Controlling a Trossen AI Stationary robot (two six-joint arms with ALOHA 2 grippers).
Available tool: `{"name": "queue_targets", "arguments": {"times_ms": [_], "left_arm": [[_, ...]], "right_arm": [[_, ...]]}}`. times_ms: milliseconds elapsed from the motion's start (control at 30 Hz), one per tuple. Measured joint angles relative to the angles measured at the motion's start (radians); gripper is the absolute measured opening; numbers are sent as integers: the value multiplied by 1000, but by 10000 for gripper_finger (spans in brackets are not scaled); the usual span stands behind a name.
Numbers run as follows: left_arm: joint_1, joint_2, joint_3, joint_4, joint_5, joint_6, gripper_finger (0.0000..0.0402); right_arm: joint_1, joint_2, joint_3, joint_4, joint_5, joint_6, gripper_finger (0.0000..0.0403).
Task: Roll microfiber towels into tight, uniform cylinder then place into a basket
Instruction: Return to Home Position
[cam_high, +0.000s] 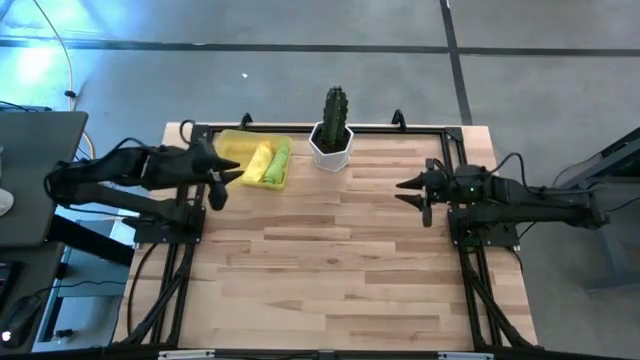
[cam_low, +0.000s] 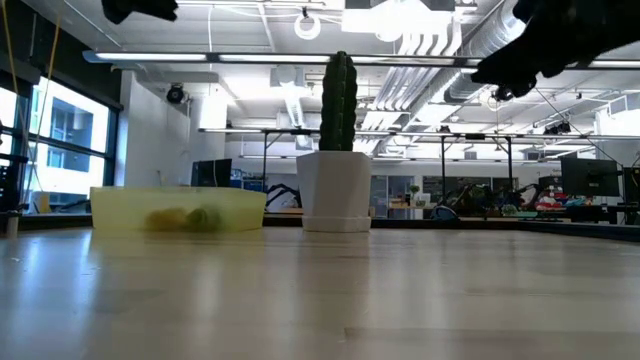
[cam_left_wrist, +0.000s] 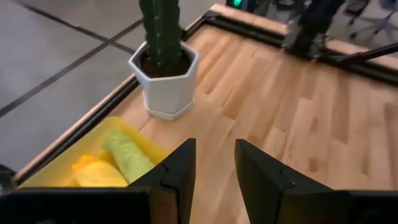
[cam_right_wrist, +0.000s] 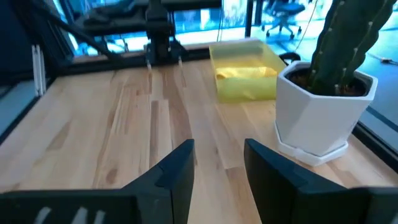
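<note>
Wooden plank desk (cam_high: 330, 260): at its back-left corner sits a translucent yellow basket (cam_high: 235, 134), beside a white hexagonal cactus pot (cam_high: 331, 145). Inside, side by side, lie the rolled pale yellow towel (cam_high: 260, 165) and lime green towel (cam_high: 279, 163). The left claw (cam_high: 227, 179), fingers apart, hovers by the basket. The right claw (cam_high: 405, 190), also apart, hangs near the desk's right edge.

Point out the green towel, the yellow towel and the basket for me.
green towel (cam_left_wrist: 127, 155), left wrist view, middle of the roll.
yellow towel (cam_left_wrist: 99, 176), left wrist view, top of the roll.
basket (cam_high: 235, 142), high view, bare floor near a corner.
</note>
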Motion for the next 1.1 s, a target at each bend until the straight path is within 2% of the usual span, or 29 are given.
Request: {"name": "queue_targets", "arguments": {"times_ms": [233,467,667,867,1100], "left_arm": [[-105,-65,0,-94,-81,-124,99],[-161,-77,-5,-185,-142,-219,99],[-190,-83,-131,-166,-163,-327,99],[-215,-83,-320,-18,-193,-404,99],[-229,-82,-531,345,-187,-364,99]], "right_arm": [[0,-43,-136,167,0,57,133],[0,-45,-267,386,0,120,133],[0,-45,-366,529,0,138,133],[0,-45,-382,536,9,164,133],[0,-45,-382,511,10,162,133]]}}
